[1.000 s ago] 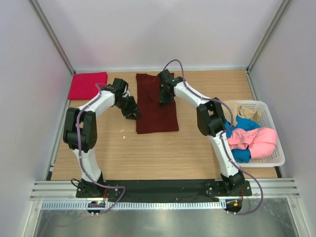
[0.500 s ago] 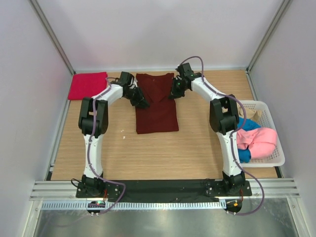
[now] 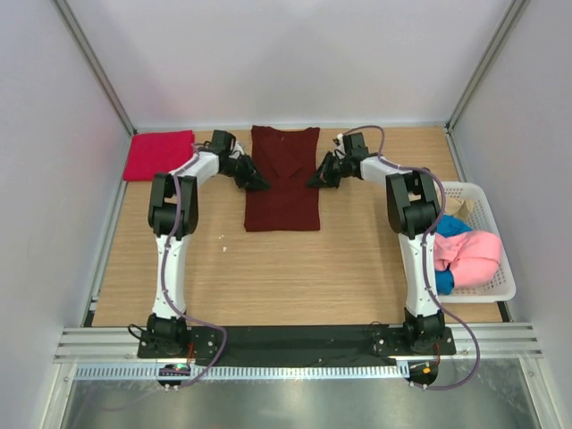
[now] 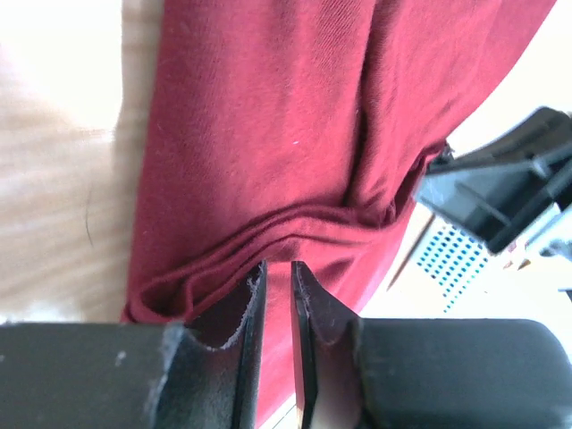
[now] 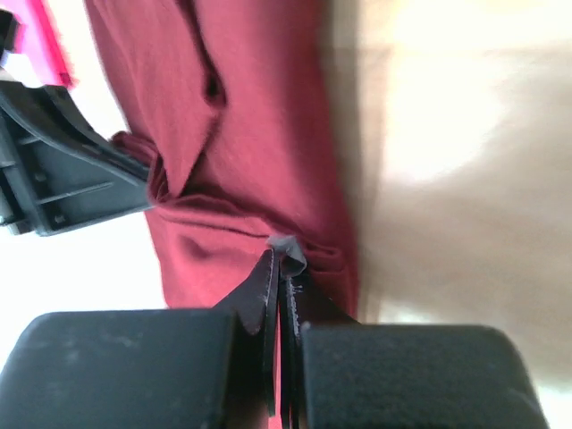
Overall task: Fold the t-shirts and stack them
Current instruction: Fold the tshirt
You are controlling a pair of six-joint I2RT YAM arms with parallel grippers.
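Top view: dark maroon cloth t-shirt [image 3: 283, 192] lies flat at the far middle of the light wooden table [image 3: 268, 268], sides already turned in so it reads as a narrow tall panel, collar end away from the arms. Left claw [image 3: 256, 181] touches its left edge, right claw [image 3: 315, 181] its right edge, both about halfway up the panel. Bright crimson-red folded t-shirt [image 3: 158, 154] sits in the far left corner, well apart, a neat rectangle. White slatted plastic basket [image 3: 483, 296] on the right holds a pink crumpled t-shirt [image 3: 466, 253], a blue one [image 3: 444, 279] and a beige one [image 3: 450, 204], all unfolded. Left wrist view: left claw [image 4: 278, 266] has its fingers drawn nearly together with only a thin slit between them; the layered edge of the maroon t-shirt [image 4: 268, 116] puckers right into the tips, so it reads as about to pinch that edge. Right wrist view: right claw [image 5: 279, 255] is pressed tight, the edge of the maroon t-shirt [image 5: 268, 134] bunched at the tips, pinching it. Progress, my read: one shirt done, the maroon one mid-fold with the crosswise fold and stacking onto the crimson one not yet done, three basket shirts untouched; well under half.
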